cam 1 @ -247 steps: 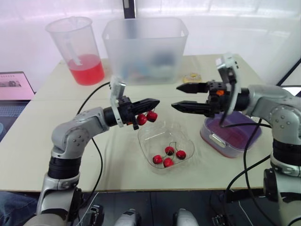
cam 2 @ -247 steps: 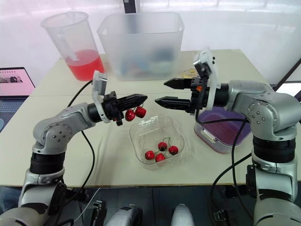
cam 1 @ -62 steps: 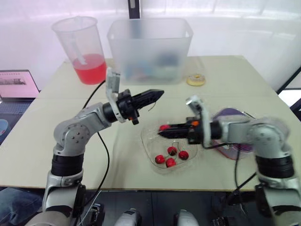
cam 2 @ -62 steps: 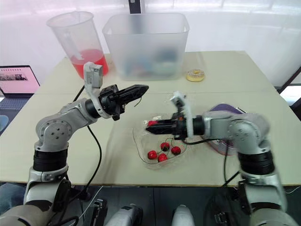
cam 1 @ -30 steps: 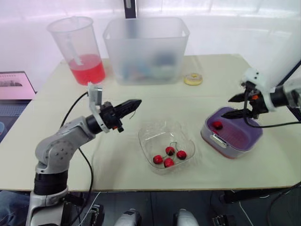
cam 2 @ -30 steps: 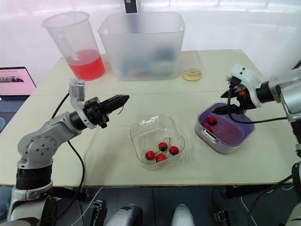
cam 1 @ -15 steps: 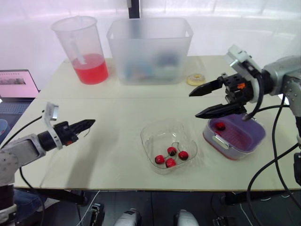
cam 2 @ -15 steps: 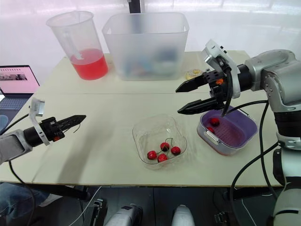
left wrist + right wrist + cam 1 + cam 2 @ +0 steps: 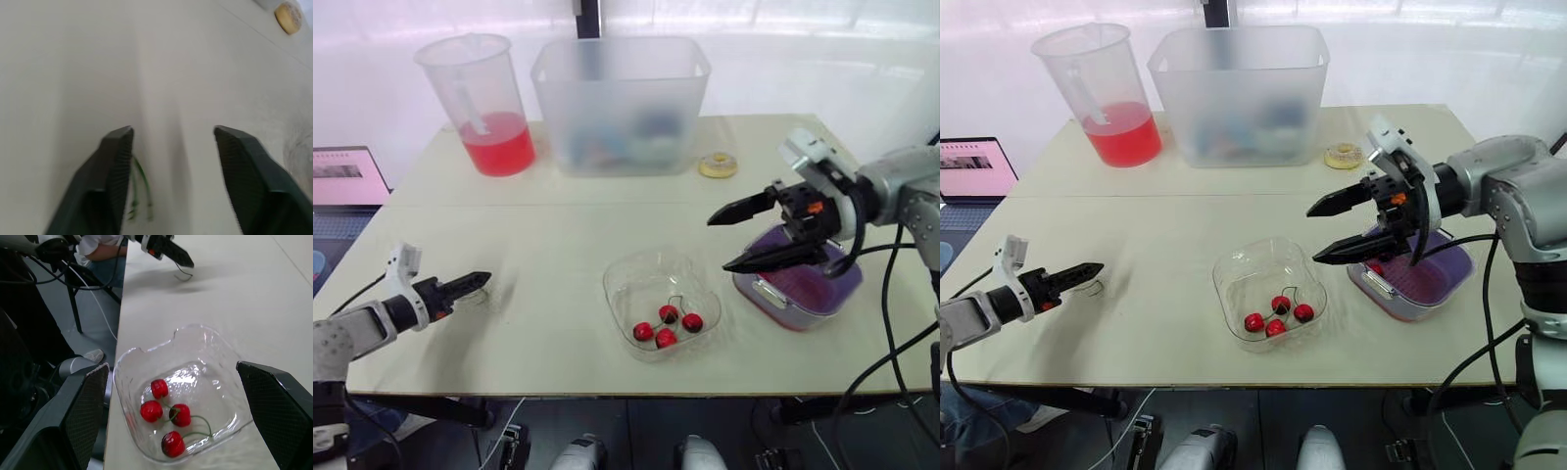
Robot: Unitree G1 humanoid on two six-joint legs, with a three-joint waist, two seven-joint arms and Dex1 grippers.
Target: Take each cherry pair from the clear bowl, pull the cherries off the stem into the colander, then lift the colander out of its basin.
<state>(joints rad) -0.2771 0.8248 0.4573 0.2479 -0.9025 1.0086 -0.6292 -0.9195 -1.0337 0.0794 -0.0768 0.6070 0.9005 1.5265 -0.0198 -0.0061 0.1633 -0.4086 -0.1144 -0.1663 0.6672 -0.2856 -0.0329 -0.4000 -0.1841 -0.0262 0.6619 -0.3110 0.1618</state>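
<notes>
Just four cherries (image 9: 1275, 315) inside clear bowl (image 9: 1252, 266).

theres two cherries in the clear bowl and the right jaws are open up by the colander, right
Not quite. The clear bowl holds four cherries, not two; the right wrist view shows all four lying together in its bottom. The rest stands: the right jaws are open up by the colander.

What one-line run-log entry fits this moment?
left gripper: open, stem by one finger | right gripper: open, empty, beside colander | clear bowl: four cherries | colander: not lifted
</notes>
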